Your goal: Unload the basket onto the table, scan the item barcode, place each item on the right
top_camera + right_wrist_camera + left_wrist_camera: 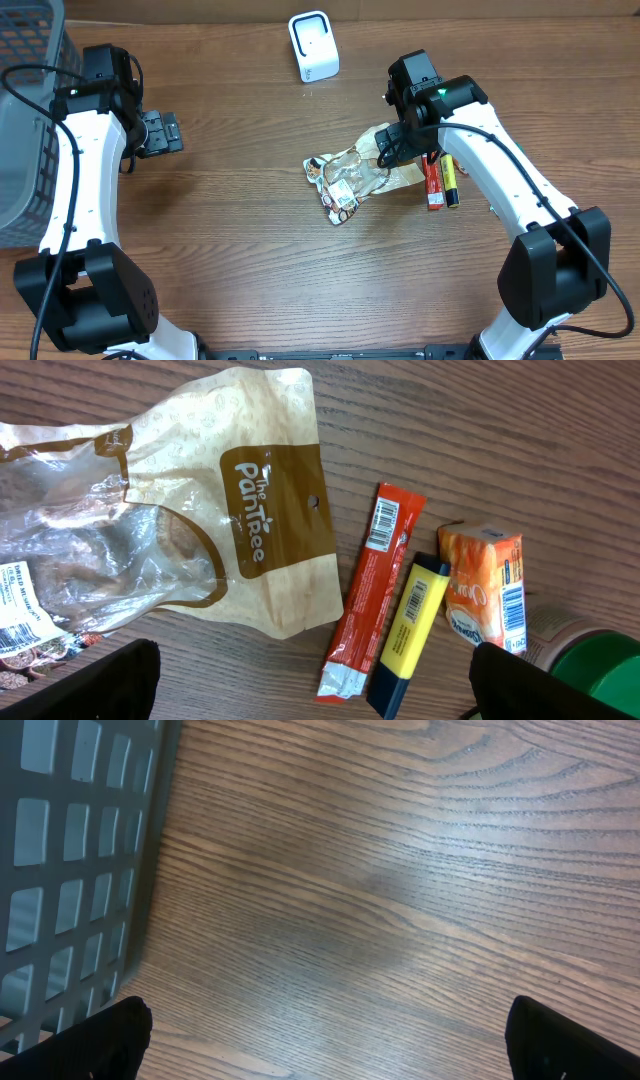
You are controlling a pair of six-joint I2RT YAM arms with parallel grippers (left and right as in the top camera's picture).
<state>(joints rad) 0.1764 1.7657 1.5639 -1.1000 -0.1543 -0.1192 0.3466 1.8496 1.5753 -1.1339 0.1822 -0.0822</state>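
brown pouch (250,510) flat on tabletop (230,230), clear window in it; red bar (370,590), yellow marker (408,625), orange carton (485,595) crowd just beside; right pincer (405,150) wide above pouch, empty; left pincer (165,133) wide near grey basket (25,120); white scanner (313,45) at far edge

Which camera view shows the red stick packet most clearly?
The right wrist view: the red stick packet lies whole and large, its barcode facing up. The overhead view shows it only small; the left wrist view shows none of it.
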